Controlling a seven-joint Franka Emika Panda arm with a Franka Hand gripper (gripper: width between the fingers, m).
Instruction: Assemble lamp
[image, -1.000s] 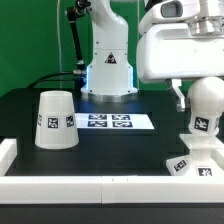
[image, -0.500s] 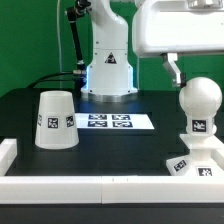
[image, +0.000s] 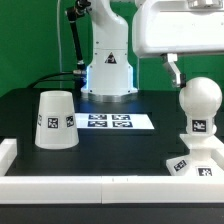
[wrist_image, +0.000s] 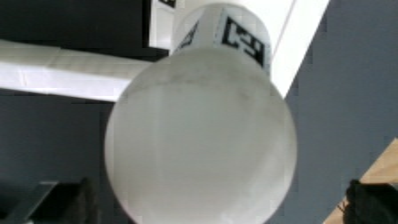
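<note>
The ball-shaped bulb stands upright on the neck of the blocky base at the exterior view's right. My gripper hangs just above and behind the bulb, apart from it, with its jaws spread wide and nothing in them. In the wrist view the bulb fills the middle, and the dark fingers show at the two sides of it. The tapered shade stands mouth down on the black table at the exterior view's left.
The marker board lies flat in the middle of the table. A white rail runs along the front edge and up the left side. The arm's base stands at the back.
One second ago my gripper was low around the bulb. It has risen above it. Nothing has moved in the last half second.
</note>
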